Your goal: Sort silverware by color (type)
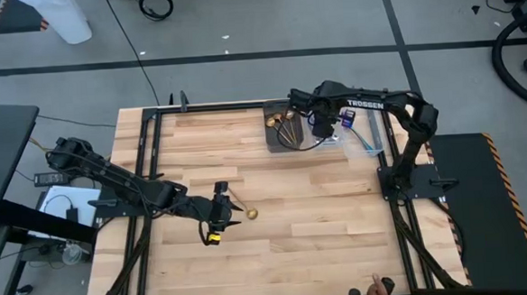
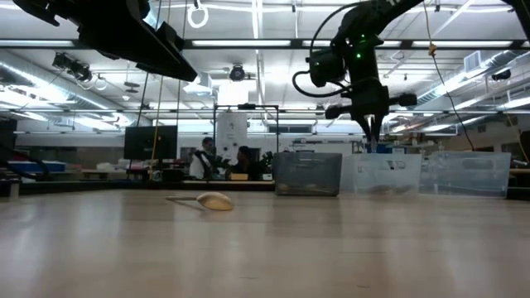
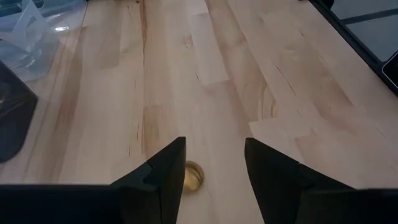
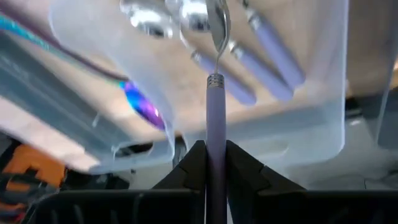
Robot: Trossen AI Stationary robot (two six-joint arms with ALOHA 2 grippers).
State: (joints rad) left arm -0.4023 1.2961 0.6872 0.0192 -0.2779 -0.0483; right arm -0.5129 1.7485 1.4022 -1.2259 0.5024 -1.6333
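Silverware sits in four places on the wooden table. One gold spoon lies loose on the bare wood, its bowl just ahead of the left gripper and showing in the gap between that gripper's two dark fingers; those fingers stand apart, with nothing between them touching either one. The right gripper hangs over the clear bins at the far side of the table, its jaws pressed together on the lavender handle of a silver spoon, which sticks straight out beyond the fingertips with its bowl farthest from the jaws. Beyond that bowl, inside the clear bin under the gripper, lie more silver pieces with lavender handles. To one side of the jaws, in a neighbouring clear bin, an iridescent purple piece shows. More gold pieces lie in the dark bin beside the clear ones, close to the right gripper.
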